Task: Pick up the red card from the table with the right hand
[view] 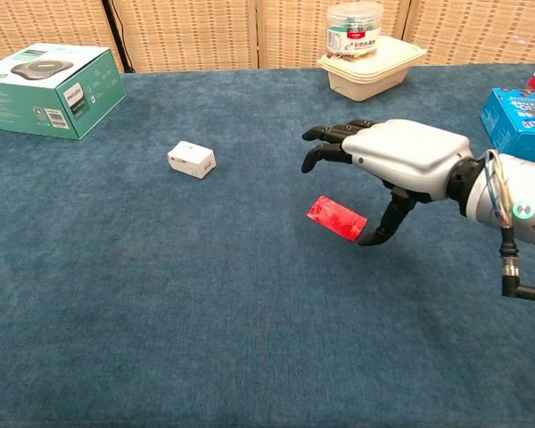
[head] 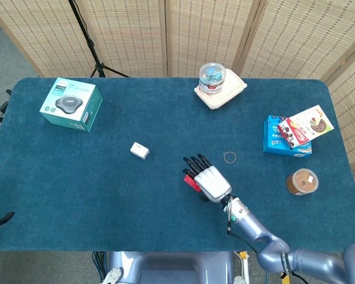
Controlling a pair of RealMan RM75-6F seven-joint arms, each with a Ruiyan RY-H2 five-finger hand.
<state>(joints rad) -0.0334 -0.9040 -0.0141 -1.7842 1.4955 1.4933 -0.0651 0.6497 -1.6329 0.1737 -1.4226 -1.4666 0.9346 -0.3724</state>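
Risk, first item: your right robot hand (view: pixel 394 160) hangs spread and empty above the red card (view: pixel 336 218), fingers (view: pixel 330 134) reaching forward past the card's far edge and thumb (view: pixel 381 225) pointing down close to its near right corner, and the card lies flat on the tabletop (view: pixel 160 294) with no raised edge to catch. If you close from this pose, you may well rake the fingertips over the pile of the blue cloth and slide the card ahead of them instead of lifting it; a thin flat card gives the thumb nothing to get under, so expect to tilt or drag it to an edge of purchase. Second item: pressing down too hard could pin the card and bend it. Third item: the rubber band (head: pixel 229 157) lies near the robot hand on its far right side, well clear of the card, and the small white box (view: pixel 192 160) sits well apart to its left; neither should interfere unless you sweep wide. Views, compared: the head view shows the robot hand covering only part of the card, much of it showing at its left, so you cannot judge height there; the chest view shows the gap under the palm, the whole card, and the thumb hanging down, though whether its tip touches the cloth cannot be told. Left robot hand (head: pixel 0 223): only dark fingertips at the head view's edge, state not readable.
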